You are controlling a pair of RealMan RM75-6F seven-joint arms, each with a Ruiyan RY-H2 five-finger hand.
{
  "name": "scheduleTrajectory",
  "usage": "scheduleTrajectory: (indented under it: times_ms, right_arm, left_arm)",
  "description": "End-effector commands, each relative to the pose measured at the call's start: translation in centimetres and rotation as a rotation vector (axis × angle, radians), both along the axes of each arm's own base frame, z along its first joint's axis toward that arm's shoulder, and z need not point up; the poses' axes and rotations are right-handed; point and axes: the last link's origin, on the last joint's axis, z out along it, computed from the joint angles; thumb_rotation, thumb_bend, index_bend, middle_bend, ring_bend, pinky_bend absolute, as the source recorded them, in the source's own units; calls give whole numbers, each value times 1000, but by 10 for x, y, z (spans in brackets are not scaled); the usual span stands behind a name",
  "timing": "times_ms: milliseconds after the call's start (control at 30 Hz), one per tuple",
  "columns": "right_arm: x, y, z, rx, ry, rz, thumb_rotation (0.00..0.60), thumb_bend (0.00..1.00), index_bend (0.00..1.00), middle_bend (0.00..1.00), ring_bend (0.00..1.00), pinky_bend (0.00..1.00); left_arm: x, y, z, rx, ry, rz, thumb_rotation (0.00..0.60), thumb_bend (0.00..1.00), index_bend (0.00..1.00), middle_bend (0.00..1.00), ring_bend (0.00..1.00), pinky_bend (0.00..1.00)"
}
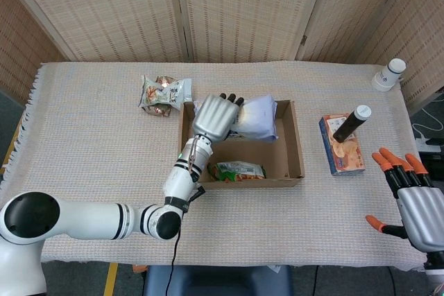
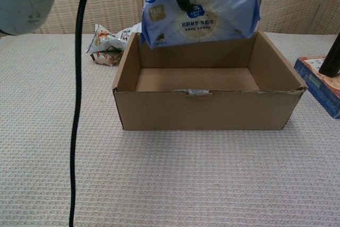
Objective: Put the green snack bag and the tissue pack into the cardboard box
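Tissue pack (image 2: 199, 9) with unreadable blue label, clasped by left hand (image 1: 214, 117) fingers above cardboard box (image 1: 295, 145), right hand (image 1: 416, 202) fingers spread

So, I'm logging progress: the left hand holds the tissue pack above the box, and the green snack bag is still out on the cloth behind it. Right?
Not quite. The left hand does hold the tissue pack above the box, but the green snack bag already lies inside the box, by its near wall, as the head view shows. The bag on the cloth behind is a different, white one.
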Motion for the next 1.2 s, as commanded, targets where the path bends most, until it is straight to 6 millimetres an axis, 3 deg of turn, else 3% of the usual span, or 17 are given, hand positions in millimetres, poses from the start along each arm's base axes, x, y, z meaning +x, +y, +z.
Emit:
scheduleTrajectory:
  times_ms: [33, 67, 133, 167, 267, 667, 933, 1033, 1067, 1133, 1200]
  right_arm:
    - [0, 0, 0, 2, 2, -1, 600, 4, 35, 9, 0, 0]
    - [0, 0, -1, 3, 2, 0, 600, 4, 35, 9, 0, 0]
    - [0, 0, -1, 2, 2, 2, 600, 4, 35, 9, 0, 0]
    - [0, 0, -1, 2, 2, 2, 600, 5, 35, 9, 0, 0]
    - [0, 0, -2, 3, 5, 0, 600, 5, 35, 9, 0, 0]
    - [1, -1, -5, 10, 9, 5, 600, 4, 35, 9, 0, 0]
    - [3, -1, -8, 26, -1, 18, 600, 4, 35, 9, 0, 0]
    - [3, -1, -8, 31, 0, 19, 600, 4, 35, 9, 0, 0]
    - [3, -1, -9, 35, 0, 21, 600, 4, 35, 9, 0, 0]
    - [6, 1, -12, 49, -6, 45, 600, 4, 35, 9, 0, 0]
    - [7, 2, -13, 53, -7, 52, 600, 4, 36, 9, 0, 0]
  left_arm:
    - [-7, -3, -5, -87, -23, 45, 600, 282, 369, 478, 461, 649]
    - [-8, -3, -5, -103, -27, 56, 600, 242, 196, 292, 295, 501]
    - [-9, -2, -3, -115, -39, 61, 600, 201, 20, 65, 78, 276]
    - [-9, -2, -2, -115, -44, 59, 600, 190, 0, 11, 19, 186]
    - [-7, 0, 4, -99, -71, 43, 600, 180, 0, 0, 0, 94]
    - [-22, 5, 36, -17, -82, 42, 600, 181, 0, 0, 0, 74]
    - [-73, 4, 92, 147, -21, 101, 600, 360, 0, 0, 0, 131]
    - [-85, 4, 103, 174, -28, 119, 600, 380, 0, 0, 0, 130]
    - [-96, 4, 112, 194, -29, 131, 600, 386, 0, 0, 0, 129]
    - [-155, -4, 152, 291, -22, 165, 600, 387, 0, 0, 0, 127]
    - [-190, -16, 168, 271, -47, 169, 600, 380, 0, 0, 0, 130]
